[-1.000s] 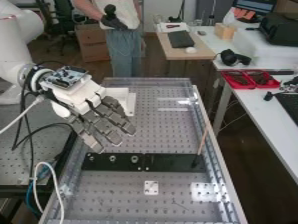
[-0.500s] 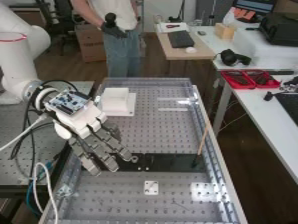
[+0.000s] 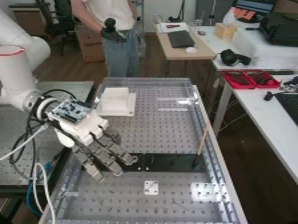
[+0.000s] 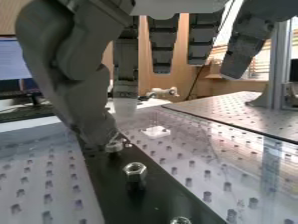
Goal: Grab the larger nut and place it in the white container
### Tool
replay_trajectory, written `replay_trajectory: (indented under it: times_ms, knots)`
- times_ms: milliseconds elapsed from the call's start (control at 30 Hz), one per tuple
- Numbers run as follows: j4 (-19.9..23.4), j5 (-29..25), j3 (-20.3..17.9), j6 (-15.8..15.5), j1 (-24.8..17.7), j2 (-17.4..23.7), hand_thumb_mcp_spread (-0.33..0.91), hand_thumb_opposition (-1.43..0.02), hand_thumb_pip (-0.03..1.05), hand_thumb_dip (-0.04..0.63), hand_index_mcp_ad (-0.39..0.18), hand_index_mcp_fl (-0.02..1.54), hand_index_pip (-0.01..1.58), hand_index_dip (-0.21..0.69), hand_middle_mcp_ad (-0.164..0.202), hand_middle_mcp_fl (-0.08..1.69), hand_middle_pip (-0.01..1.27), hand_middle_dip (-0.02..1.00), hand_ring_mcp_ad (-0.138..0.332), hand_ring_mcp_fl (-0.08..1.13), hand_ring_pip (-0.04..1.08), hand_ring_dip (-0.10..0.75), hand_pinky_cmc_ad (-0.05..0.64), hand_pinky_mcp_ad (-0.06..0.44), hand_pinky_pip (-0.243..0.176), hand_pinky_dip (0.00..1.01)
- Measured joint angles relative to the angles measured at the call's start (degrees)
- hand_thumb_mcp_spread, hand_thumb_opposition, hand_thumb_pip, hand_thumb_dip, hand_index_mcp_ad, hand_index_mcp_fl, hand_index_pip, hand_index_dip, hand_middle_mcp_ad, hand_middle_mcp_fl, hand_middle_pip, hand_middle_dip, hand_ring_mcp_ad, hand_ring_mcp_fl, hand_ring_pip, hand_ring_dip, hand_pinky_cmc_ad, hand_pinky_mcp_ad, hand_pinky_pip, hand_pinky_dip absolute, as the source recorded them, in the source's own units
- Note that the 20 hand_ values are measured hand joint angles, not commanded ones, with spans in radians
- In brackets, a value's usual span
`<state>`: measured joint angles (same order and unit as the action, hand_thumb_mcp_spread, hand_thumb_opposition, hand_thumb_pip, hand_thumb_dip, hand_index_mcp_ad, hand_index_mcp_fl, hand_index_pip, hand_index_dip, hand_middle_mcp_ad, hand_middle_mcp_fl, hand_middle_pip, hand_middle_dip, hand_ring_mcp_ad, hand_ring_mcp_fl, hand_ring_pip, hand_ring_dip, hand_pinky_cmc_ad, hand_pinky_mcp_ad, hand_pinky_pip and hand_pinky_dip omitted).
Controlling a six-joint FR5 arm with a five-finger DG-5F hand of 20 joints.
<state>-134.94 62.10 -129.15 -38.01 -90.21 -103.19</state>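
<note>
The hand's thumb tip sits right by the bearing [image 4: 114, 146], so closing here may knock that part; an off-centre pinch could tip the larger nut [image 4: 135, 171], standing on the black bar [image 4: 110, 187] between 2 neighbours. The fingers of the hand [image 3: 85, 130] hang wide and empty. Whether the thumb touches the bearing is unclear, the smaller nut [image 4: 180, 220] is cut off, and the white container's [image 3: 115, 101] inside can't be made out

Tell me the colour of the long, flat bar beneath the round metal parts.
The bar is black, seen best in the wrist view.
</note>
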Motion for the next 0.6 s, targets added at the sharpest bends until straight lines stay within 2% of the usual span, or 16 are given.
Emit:
replay_trajectory:
  times_ms: [300,600]
  knots:
    - [2.4,1.9,-0.3,-0.6,2.0,-2.4,0.37,-0.92,0.72,0.288,-0.089,0.01,1.54,0.283,0.075,0.09,0.14,0.22,0.164,0.02,0.10,0.101,0.377,0.311,-0.091,0.34]
    - [2.0,5.2,0.8,-1.7,3.6,-3.7,0.37,-0.92,0.72,0.288,-0.089,0.02,1.54,0.283,0.075,0.09,0.14,0.22,0.162,0.02,0.10,0.101,0.379,0.314,-0.091,0.34]
